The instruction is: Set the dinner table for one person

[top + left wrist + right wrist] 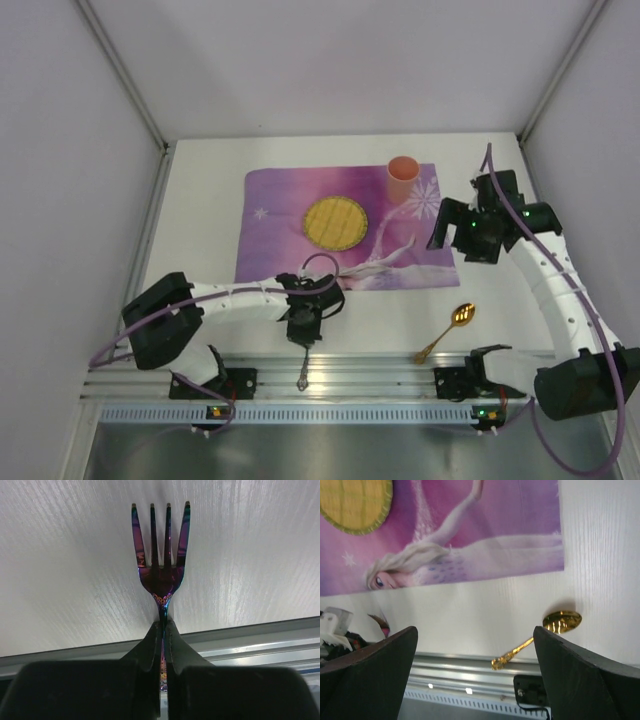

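Over white dinner table (205, 225), left jaws pinch a fork (161, 575); right jaws gape wide.

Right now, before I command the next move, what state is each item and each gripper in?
left gripper, shut on the fork at its neck.
fork, held, tines pointing out past the fingertips.
right gripper, open, empty, above the dinner table.
gold spoon, lying loose on the table, off the placemat.
placemat, spread flat.
pink cup, upright on the placemat's far right corner.
yellow round mat, flat on the placemat.
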{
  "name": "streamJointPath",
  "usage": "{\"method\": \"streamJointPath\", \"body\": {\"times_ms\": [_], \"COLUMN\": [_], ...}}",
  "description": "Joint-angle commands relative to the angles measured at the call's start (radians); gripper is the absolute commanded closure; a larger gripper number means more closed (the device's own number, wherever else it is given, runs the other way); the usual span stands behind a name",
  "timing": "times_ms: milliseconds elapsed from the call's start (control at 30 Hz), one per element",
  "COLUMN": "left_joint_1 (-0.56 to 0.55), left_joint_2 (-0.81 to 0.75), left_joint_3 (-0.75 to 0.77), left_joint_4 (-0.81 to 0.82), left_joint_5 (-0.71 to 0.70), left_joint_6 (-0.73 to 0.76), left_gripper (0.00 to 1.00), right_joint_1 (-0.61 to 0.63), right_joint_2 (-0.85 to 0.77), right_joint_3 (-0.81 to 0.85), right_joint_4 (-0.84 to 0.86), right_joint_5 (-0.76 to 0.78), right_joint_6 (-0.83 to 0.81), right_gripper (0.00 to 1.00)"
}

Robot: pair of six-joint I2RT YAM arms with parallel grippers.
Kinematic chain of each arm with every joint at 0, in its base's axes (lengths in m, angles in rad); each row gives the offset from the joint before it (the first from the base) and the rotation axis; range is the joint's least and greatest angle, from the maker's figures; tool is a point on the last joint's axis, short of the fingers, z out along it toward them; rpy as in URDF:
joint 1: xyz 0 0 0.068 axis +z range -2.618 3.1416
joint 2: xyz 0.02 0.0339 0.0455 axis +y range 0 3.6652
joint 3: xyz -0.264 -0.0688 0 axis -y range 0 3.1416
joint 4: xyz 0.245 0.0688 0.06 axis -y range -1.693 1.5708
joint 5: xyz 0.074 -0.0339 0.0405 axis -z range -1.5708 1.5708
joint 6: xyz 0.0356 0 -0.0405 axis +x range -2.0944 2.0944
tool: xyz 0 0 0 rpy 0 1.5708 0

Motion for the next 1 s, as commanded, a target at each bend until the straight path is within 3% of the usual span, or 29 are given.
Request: {"method": "streamJointPath", "body": {"times_ms": [0, 167, 267, 300, 400, 533, 700, 967], "left_joint_1": [-0.003, 0.029, 0.136, 0.218, 0.399, 0.561, 0.685, 0.804], "left_joint_2": [0.101, 0.034, -0.028, -0.040, -0.063, 0.016, 0.104, 0.339], "left_joint_3": [0.015, 0.198, 0.284, 0.308, 0.347, 0.443, 0.502, 0.641], "left_joint_4": [0.108, -0.154, -0.211, -0.217, -0.173, -0.125, 0.030, 0.140], "left_joint_5": [-0.088, -0.196, -0.219, -0.217, -0.180, -0.151, -0.055, 0.022], "left_joint_6": [0.001, 0.094, 0.206, 0.240, 0.395, 0.548, 0.682, 0.751], "left_gripper": [1.00, 1.00, 1.00, 1.00, 1.00, 1.00, 1.00, 1.00], "right_joint_1": [-0.022, -0.028, -0.030, -0.030, -0.030, -0.038, -0.064, -0.074], "right_joint_2": [-0.054, -0.092, -0.097, -0.092, -0.083, -0.066, -0.016, -0.020], "right_joint_3": [-0.135, -0.249, -0.228, -0.223, -0.215, -0.227, -0.232, -0.227], "right_joint_4": [-0.012, 0.022, 0.030, 0.030, 0.032, 0.036, 0.047, 0.036], "right_joint_5": [-0.079, -0.135, -0.105, -0.096, -0.049, -0.029, -0.173, -0.125], "right_joint_6": [0.035, 0.052, 0.044, 0.044, 0.061, 0.069, 0.049, 0.047], "right_gripper": [0.00, 0.00, 0.00, 0.00, 0.00, 0.00, 0.00, 0.00]}}
